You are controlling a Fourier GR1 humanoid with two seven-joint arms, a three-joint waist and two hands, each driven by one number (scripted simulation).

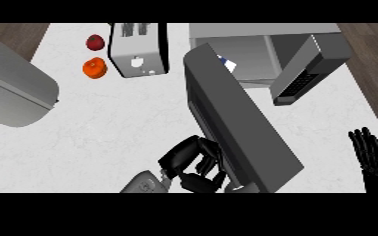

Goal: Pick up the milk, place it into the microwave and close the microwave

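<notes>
With our left hand [193,161] curled against the microwave door [240,125], we should push it slowly shut toward the microwave [251,50], while our open right hand [364,147] rests at the right edge.

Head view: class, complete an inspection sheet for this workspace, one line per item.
Surface: white marbled counter.
Job's things: light grey box microwave, its dark grey door swung open; white-and-blue milk carton inside.
Clutter: silver toaster; round red fruit; round orange fruit; large grey rounded object at left.
Grippers: left robot hand against the door; right robot hand resting at the right edge.
Cables: nothing seen.
Surroundings: brown wood beyond the counter.
</notes>
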